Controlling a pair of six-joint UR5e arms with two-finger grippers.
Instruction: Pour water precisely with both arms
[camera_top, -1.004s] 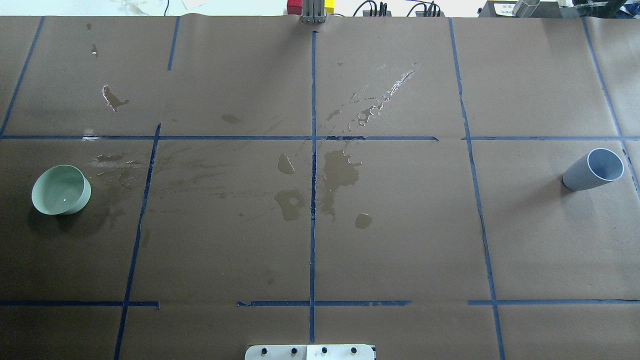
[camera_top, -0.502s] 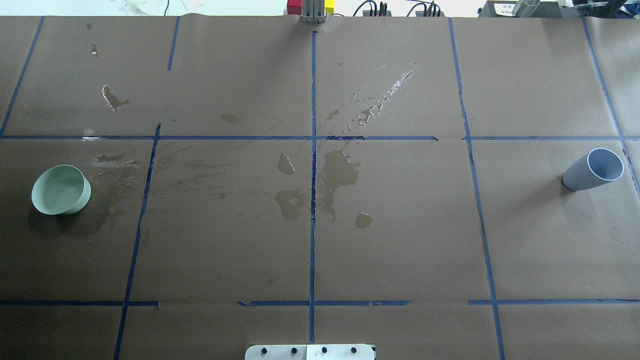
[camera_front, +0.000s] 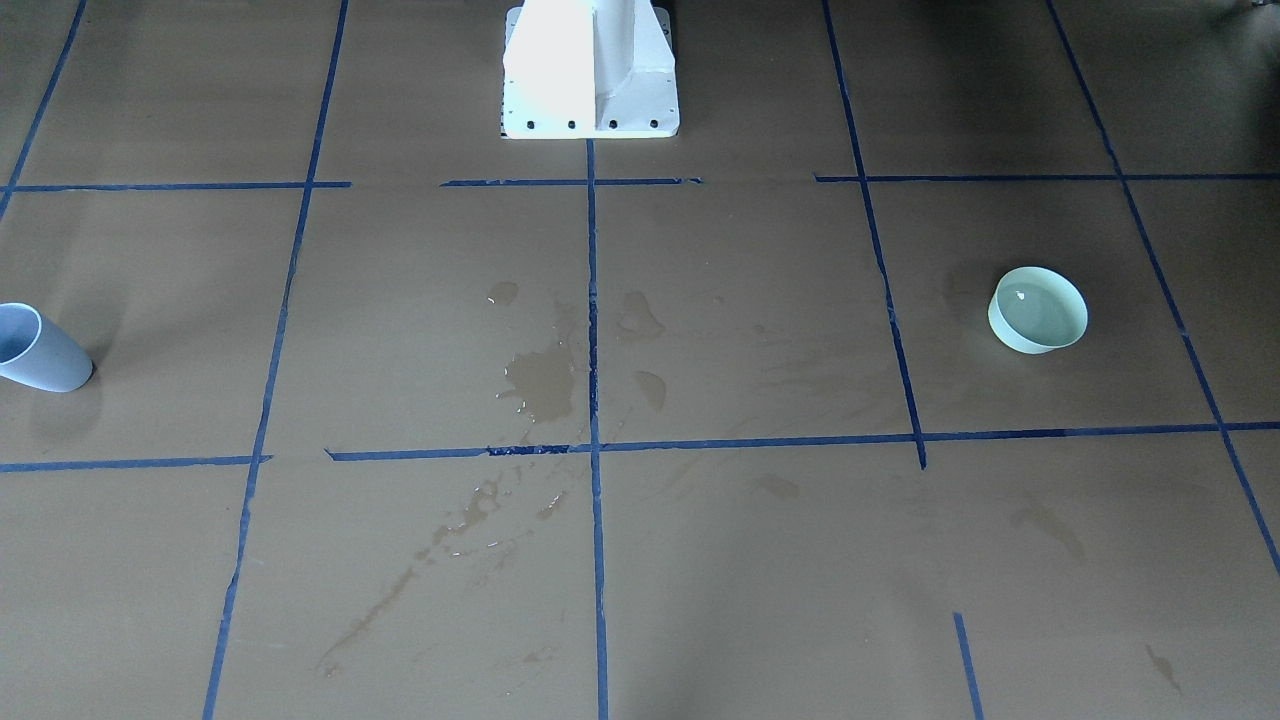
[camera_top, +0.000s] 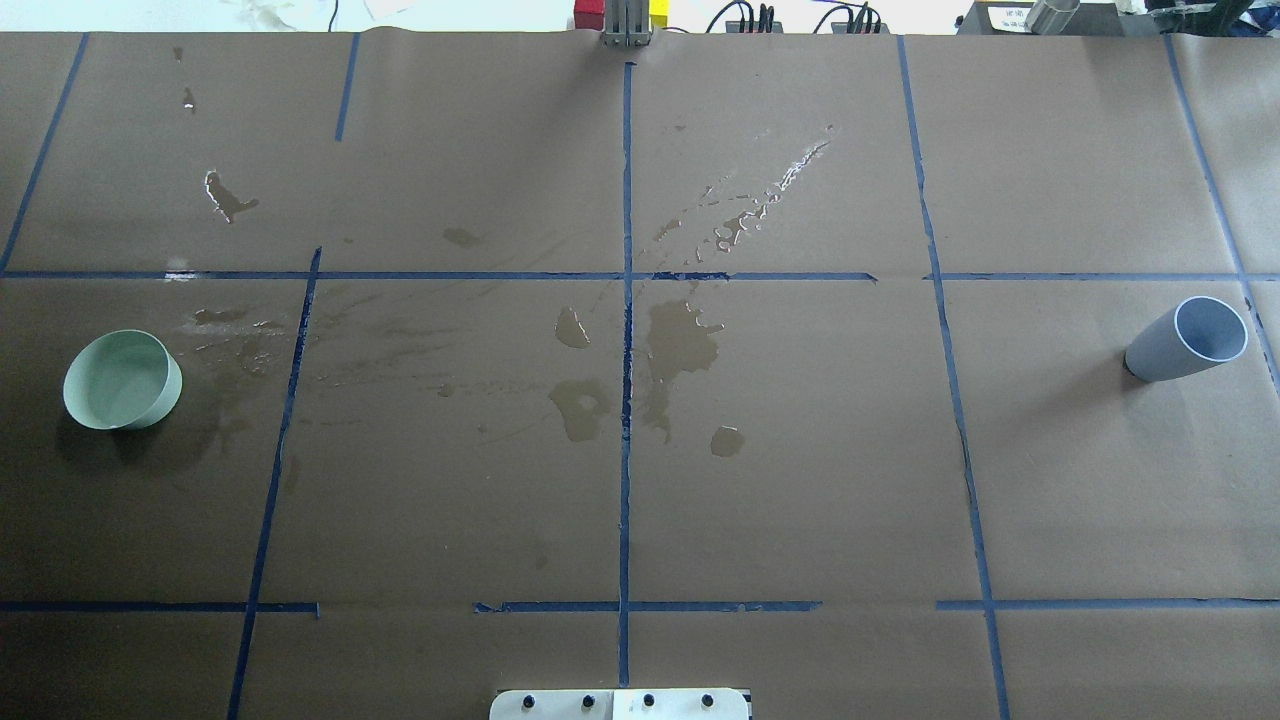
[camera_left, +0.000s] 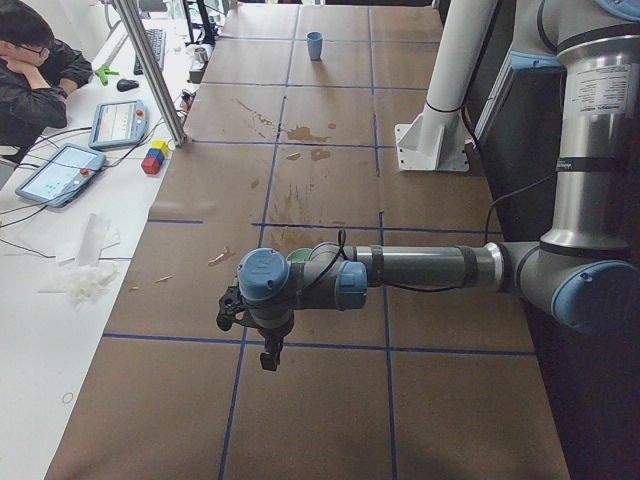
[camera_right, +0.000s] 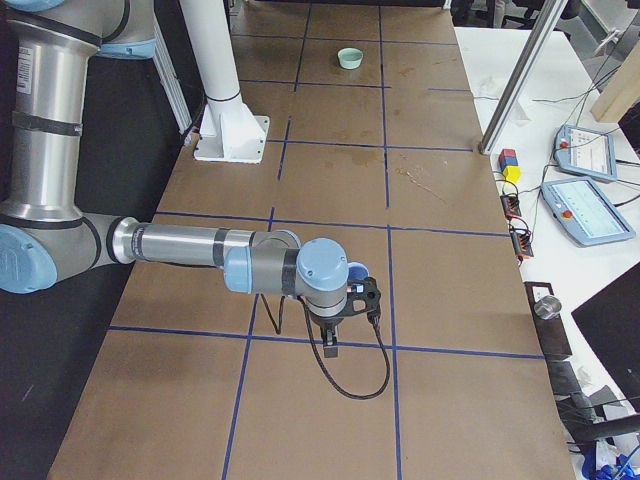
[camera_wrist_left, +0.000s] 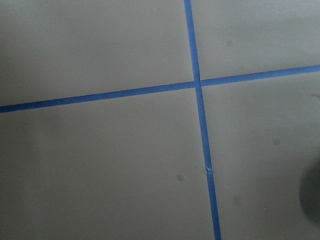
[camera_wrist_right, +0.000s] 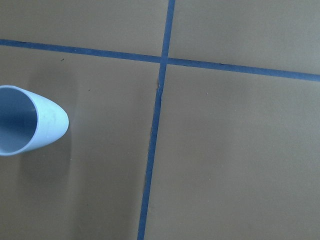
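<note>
A pale green bowl (camera_top: 122, 380) stands at the table's left end, with a faint glossy sheen of water (camera_front: 1020, 297) inside it. A grey-blue cup (camera_top: 1185, 340) stands at the right end and also shows in the right wrist view (camera_wrist_right: 27, 125). My left gripper (camera_left: 268, 352) hangs over the table beside the bowl (camera_left: 301, 256), which the wrist half hides. My right gripper (camera_right: 333, 345) hangs beside the cup (camera_right: 357, 271). Both grippers show only in the side views, so I cannot tell whether they are open or shut. Neither arm appears in the overhead or front view.
Dark wet stains (camera_top: 680, 345) and glossy droplets (camera_top: 760, 200) mark the brown paper around the centre. The white pedestal (camera_front: 590, 70) stands at my edge of the table. Blue tape lines grid the paper. A metal post (camera_left: 150, 70), tablets and an operator (camera_left: 30, 70) are past the far edge.
</note>
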